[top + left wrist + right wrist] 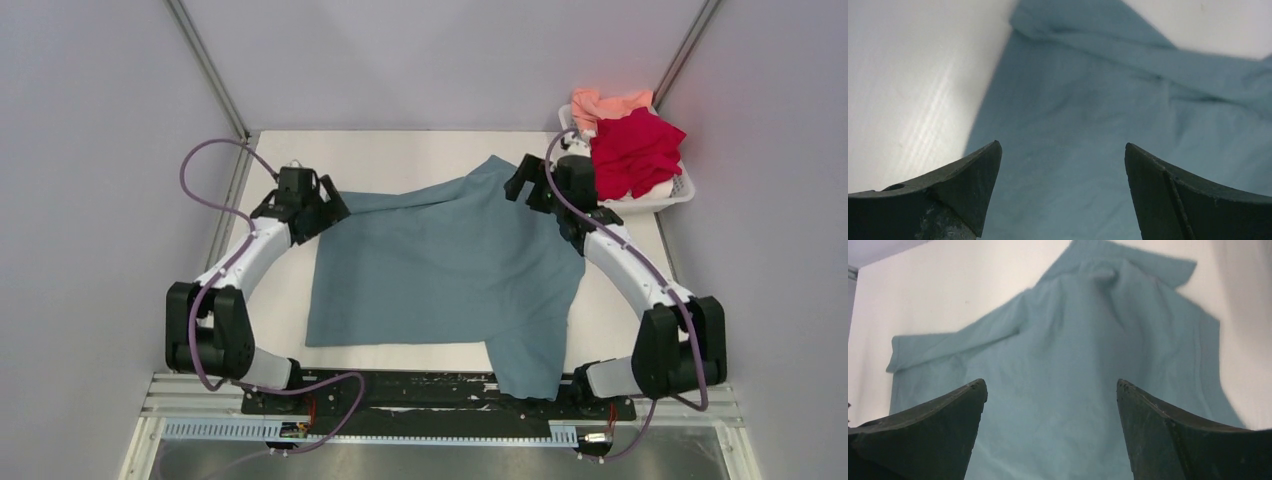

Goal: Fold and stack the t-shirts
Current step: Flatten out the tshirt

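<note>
Left gripper (pixel 322 208) spread wide, empty, above far left corner of the blue shirt (pixel 440 270). Right gripper (pixel 527 186) also spread, empty, above its far right part. Blue shirt lies flat mid-table (pixel 400 155), one end draping over the near edge. Red shirt (pixel 635 150) and pink shirt (pixel 605 103) are heaped in the basket (pixel 672 200) at the far right corner.

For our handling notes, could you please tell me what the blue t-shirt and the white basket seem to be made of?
Blue t-shirt: soft matte fabric, likely cotton knit; it lies limp, wrinkles softly and drapes off the near edge of the table. White basket: probably rigid plastic, smooth; its slotted rim holds a crisp shape.
</note>
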Action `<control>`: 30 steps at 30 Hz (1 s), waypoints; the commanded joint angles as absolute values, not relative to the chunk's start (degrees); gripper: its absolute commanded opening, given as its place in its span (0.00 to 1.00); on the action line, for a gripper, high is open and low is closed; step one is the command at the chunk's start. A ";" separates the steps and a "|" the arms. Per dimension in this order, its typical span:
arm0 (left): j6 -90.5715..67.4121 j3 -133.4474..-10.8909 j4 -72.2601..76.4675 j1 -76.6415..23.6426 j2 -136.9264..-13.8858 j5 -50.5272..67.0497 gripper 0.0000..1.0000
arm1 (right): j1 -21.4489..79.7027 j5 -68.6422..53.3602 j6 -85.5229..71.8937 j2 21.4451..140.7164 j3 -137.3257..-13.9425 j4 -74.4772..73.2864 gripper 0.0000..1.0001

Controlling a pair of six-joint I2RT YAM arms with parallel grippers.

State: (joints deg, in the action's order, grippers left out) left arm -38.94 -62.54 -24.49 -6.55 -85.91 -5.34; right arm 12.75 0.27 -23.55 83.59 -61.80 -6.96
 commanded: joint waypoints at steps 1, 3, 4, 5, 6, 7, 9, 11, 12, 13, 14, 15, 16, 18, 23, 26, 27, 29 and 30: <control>-42.20 -52.21 -18.60 -12.50 -79.15 4.07 1.00 | 13.86 -2.83 -29.54 77.93 -51.41 -13.29 1.00; -42.54 -48.19 -17.88 -14.79 -77.64 6.06 1.00 | 14.78 -2.88 -31.29 76.39 -48.02 -16.88 1.00; -43.11 -45.53 -17.69 -15.39 -77.40 6.37 1.00 | 15.35 -3.35 -31.75 75.82 -46.16 -17.56 1.00; -43.44 -44.39 -17.14 -16.17 -76.92 6.87 1.00 | 16.15 -3.73 -32.37 75.38 -44.41 -17.86 1.00; -44.08 -42.01 -16.66 -16.39 -76.74 7.08 1.00 | 16.59 -3.99 -33.05 75.23 -42.78 -17.80 1.00; -44.28 -40.78 -15.02 -16.62 -76.25 7.57 1.00 | 16.86 -3.93 -33.56 75.50 -41.76 -17.74 1.00; -44.82 -37.71 -13.11 -16.65 -76.48 6.56 1.00 | 16.90 -2.91 -33.70 77.80 -41.11 -17.54 1.00; -45.27 -37.64 -12.64 -16.67 -78.19 5.24 1.00 | 16.96 -2.53 -33.29 81.19 -41.97 -17.07 1.00; -45.29 -38.02 -12.60 -16.68 -79.13 4.90 1.00 | 16.96 -2.87 -33.04 83.02 -42.31 -15.92 1.00; -45.31 -39.04 -12.73 -16.56 -81.17 4.13 1.00 | 16.93 -3.42 -32.95 84.85 -42.62 -14.28 1.00; -45.24 -39.60 -12.83 -16.54 -82.25 3.69 1.00 | 16.96 -3.78 -33.03 86.57 -43.08 -12.93 1.00; -44.49 -40.99 -12.92 -16.33 -84.50 2.86 1.00 | 16.94 -3.96 -33.05 88.45 -43.87 -11.87 1.00; -44.26 -41.77 -13.14 -15.99 -85.63 2.26 1.00 | 16.89 -3.58 -32.96 90.33 -45.10 -11.56 1.00; -43.91 -44.11 -13.26 -14.31 -89.08 1.65 1.00 | 16.96 -2.48 -32.43 94.30 -47.87 -11.51 1.00; -43.46 -51.55 -13.71 -9.88 -98.37 3.95 1.00 | 16.81 -0.79 -30.66 103.84 -56.75 -11.51 1.00; -42.68 -56.15 -15.18 -9.42 -102.59 3.44 1.00 | 16.73 -0.04 -30.13 108.77 -62.50 -12.45 1.00; -42.27 -58.42 -15.63 -9.37 -103.19 3.17 1.00 | 16.75 1.01 -29.96 109.70 -64.36 -12.99 1.00; -41.67 -61.63 -17.07 -8.97 -104.10 2.08 1.00 | 16.70 3.55 -29.59 109.85 -67.56 -14.42 1.00; -41.40 -62.68 -18.09 -8.75 -103.90 1.20 1.00 | 16.77 4.34 -28.87 109.03 -68.80 -14.86 1.00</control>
